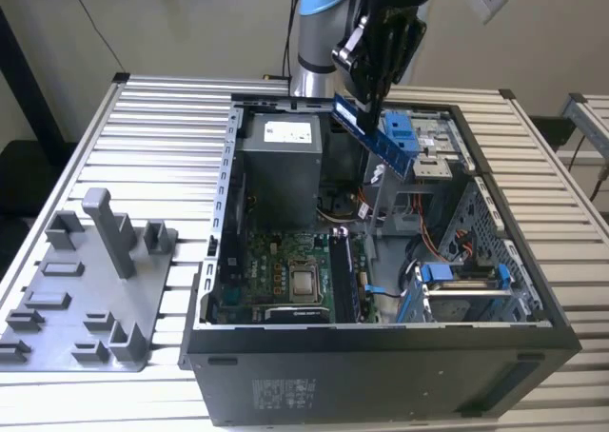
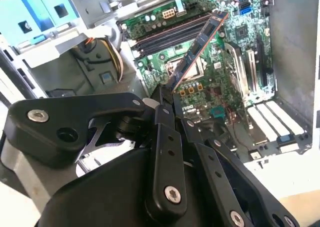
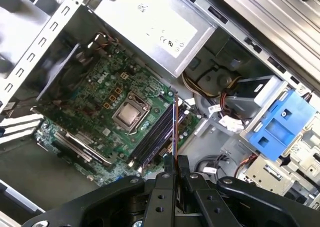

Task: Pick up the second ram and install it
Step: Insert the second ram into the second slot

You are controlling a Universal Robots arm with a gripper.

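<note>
The pincer (image 1: 365, 97) hangs at about one o'clock in the exterior view, above the open computer case (image 1: 381, 380). Its fingers are closed tight on the middle of the second ram (image 1: 376, 135). The stick is clear of everything below it. It slants down through the grip toward four o'clock, in the air over the gap between the grey power supply (image 1: 282, 161) and the blue drive bracket (image 1: 400, 127).

In the second wrist view the pincer (image 2: 167, 99) clamps the middle of the second ram (image 2: 197, 49), which reaches out over the green motherboard (image 2: 215, 82). Its far tip lies near the black memory slots (image 2: 172, 37) without touching them. In the first wrist view the second ram (image 3: 174, 129) is seen edge-on as a thin line rising from the pincer (image 3: 175, 163). It slants across the memory slots (image 3: 152, 139), with the processor socket (image 3: 129, 114) just beside them.

The case lies on its side on a slatted metal surface (image 1: 162, 127). A grey parts holder (image 1: 86, 289) lies on the surface at nine o'clock from the case, well apart from the pincer.
</note>
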